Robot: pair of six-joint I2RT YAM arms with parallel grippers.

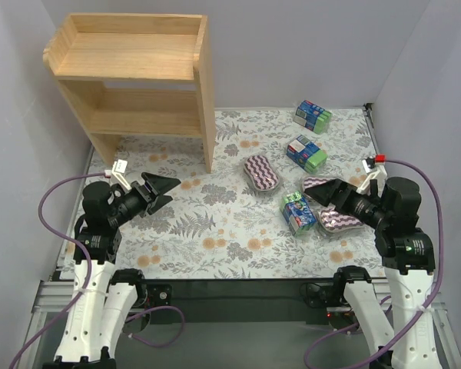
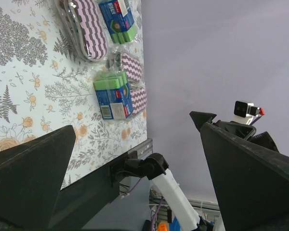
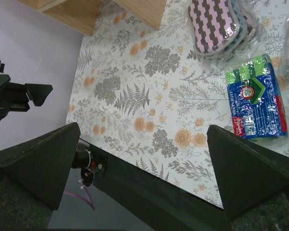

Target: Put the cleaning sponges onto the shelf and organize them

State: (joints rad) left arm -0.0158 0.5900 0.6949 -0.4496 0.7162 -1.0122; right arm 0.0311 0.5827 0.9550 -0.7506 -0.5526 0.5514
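Your left gripper (image 1: 173,191) and right gripper (image 1: 316,194) both gape wide with nothing between the fingers. The right one hangs over the sponges, purple pads (image 1: 261,172) and blue-and-green packs (image 1: 298,213), scattered across the right side of the floral mat (image 1: 215,231). The wooden shelf (image 1: 138,65) stands at the far left corner.

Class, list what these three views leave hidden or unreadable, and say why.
1. Top view: the nearest purple pad is partly covered by the right gripper.
2. Right wrist view: the shelf is cut off by the top edge.
3. Top view: the label on the near pack is too small to read.
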